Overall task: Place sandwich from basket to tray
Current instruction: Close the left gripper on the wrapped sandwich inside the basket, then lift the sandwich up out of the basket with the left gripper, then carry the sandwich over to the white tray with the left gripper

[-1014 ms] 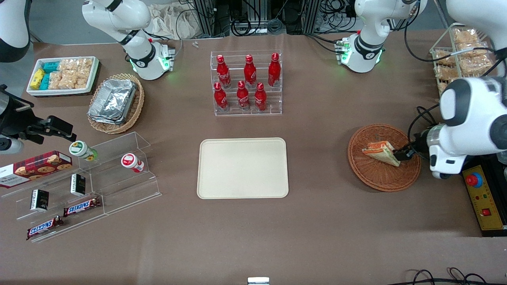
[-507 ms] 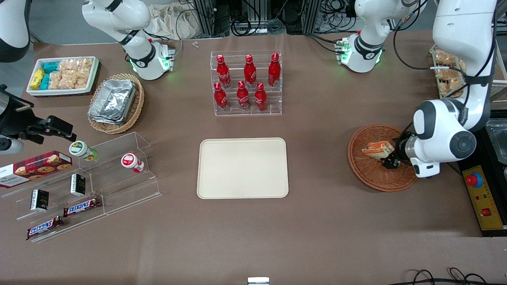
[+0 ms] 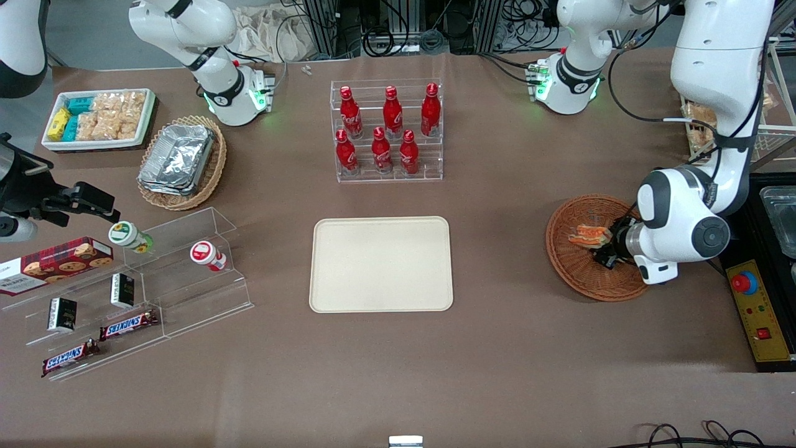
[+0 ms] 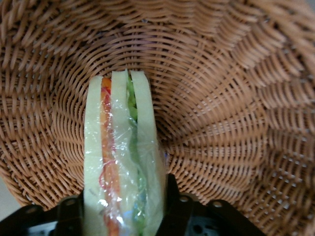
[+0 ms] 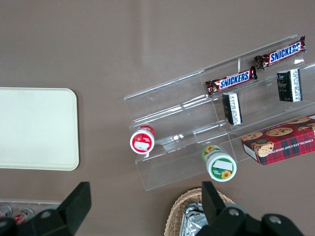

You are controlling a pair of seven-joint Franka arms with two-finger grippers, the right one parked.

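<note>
The gripper sits over the basket, its arm covering the rim at the working arm's end. The wrist view cuts off the sandwich base and finger bodies.

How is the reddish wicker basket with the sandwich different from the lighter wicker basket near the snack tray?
The reddish-brown basket is darker and rounder; the tan basket is paler and more oval. The reddish-brown basket holds one wrapped sandwich, with the left gripper in it, fingers on either side of the sandwich; the tan basket holds stacked foil containers. The first lies toward the working arm's end of the table, the second toward the parked arm's. Both are shallow woven wicker.
</note>
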